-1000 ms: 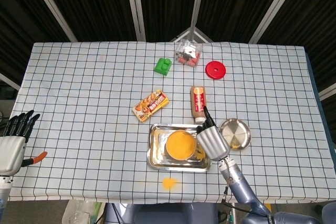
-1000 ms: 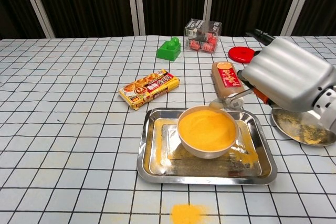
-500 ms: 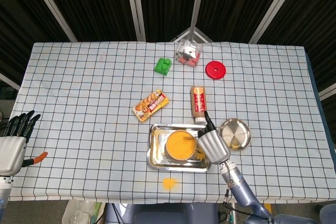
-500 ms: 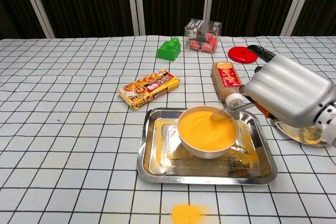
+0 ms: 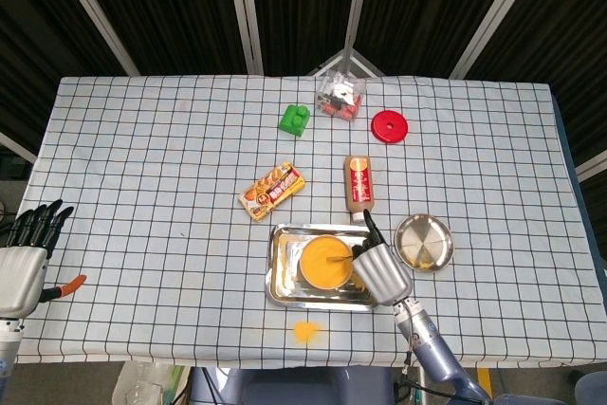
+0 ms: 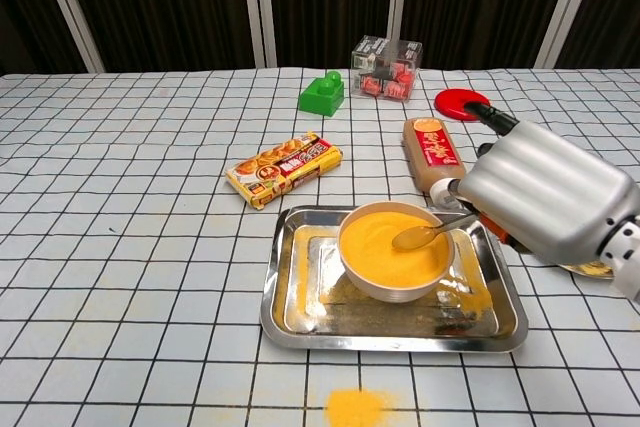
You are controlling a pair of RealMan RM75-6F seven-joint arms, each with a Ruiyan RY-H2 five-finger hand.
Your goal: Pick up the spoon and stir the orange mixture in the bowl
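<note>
A white bowl point(image 6: 392, 257) full of orange mixture point(image 5: 324, 262) sits in a steel tray point(image 6: 296, 313) near the table's front edge. My right hand point(image 6: 545, 197) grips the handle of a metal spoon point(image 6: 420, 235), whose bowl lies in the orange mixture. In the head view the right hand point(image 5: 381, 270) covers the tray's right end and the spoon point(image 5: 338, 255) points left into the bowl. At the far left edge my left hand point(image 5: 27, 253) hangs off the table, fingers spread, holding nothing.
A brown sauce bottle point(image 6: 431, 155) lies just behind the tray. A small steel dish point(image 5: 424, 242) sits to its right, a snack packet point(image 6: 284, 169) to the left. A green block point(image 6: 322, 93), clear box point(image 6: 386, 54) and red disc point(image 6: 459, 102) stand farther back. Orange powder point(image 6: 356, 408) is spilled in front.
My right hand has come down and toward the front, carrying the spoon from the bowl's far rim into the orange mixture. The left hand has not moved.
</note>
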